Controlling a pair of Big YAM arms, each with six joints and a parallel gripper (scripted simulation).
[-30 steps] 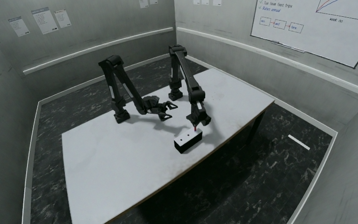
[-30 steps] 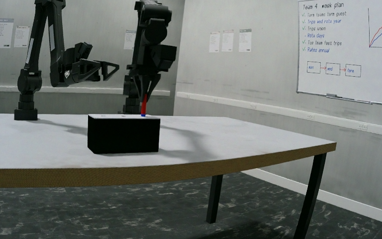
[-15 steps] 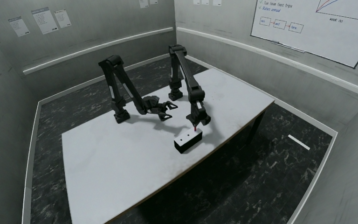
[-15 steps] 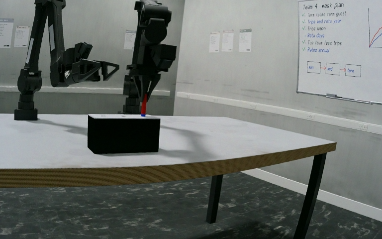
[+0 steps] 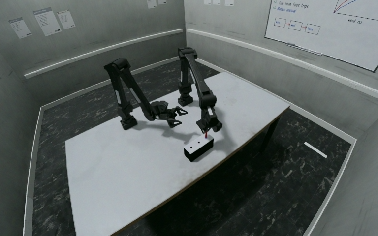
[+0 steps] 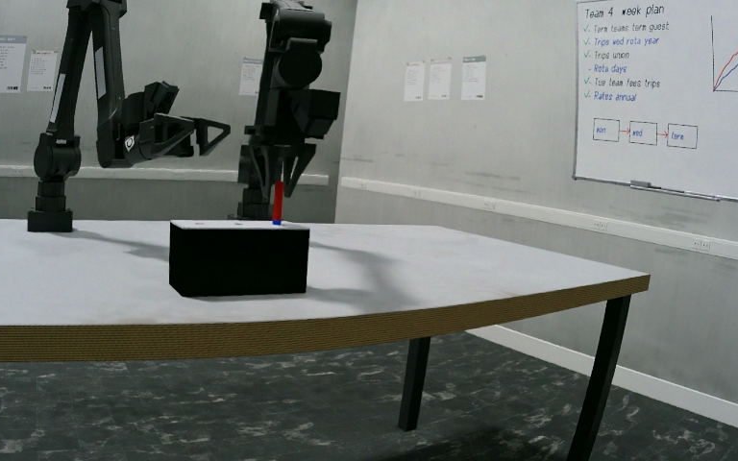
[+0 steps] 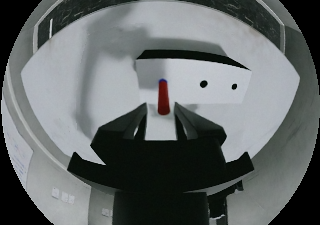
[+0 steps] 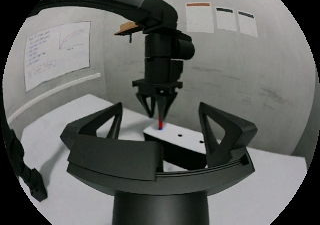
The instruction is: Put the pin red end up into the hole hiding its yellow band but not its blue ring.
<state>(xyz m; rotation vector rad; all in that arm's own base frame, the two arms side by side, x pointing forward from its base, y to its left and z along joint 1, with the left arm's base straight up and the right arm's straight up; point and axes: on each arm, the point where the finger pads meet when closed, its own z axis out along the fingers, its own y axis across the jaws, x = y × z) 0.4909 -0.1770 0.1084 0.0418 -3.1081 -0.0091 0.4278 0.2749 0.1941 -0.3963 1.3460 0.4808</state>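
Well, the pin [image 5: 205,134] [image 6: 278,203] [image 7: 163,97] [image 8: 160,123] stands upright, red end up, in an end hole of the block [image 5: 198,147] [image 6: 238,259] [image 7: 185,85] [image 8: 172,147], the one nearest the short edge of the worktop [image 5: 120,175] [image 6: 447,268] [image 7: 110,75] [image 8: 75,117] on the whiteboard [image 5: 346,38] [image 6: 676,113] [image 8: 57,55] side. I can see its blue ring just over the block's pale top, and the yellow band is out of sight, so from where I'm standing it looks properly seated. The other two holes have nothing standing in them. The block itself sits near the long edge across from the arms' bases, its dark side facing that edge. Over it reaches the left arm, pointing down, and the left gripper [image 5: 210,131] [image 6: 276,195] [image 7: 160,106] [image 8: 156,119] has its fingers partly spread, one to each side of the pin's red upper part, pinching nothing. The right gripper [image 5: 184,117] [image 6: 211,139] [image 8: 160,106] hangs above the worktop, between the block and the long edge where the bases stand; its fingers are spread wide, with nothing between them, well apart from the pin.
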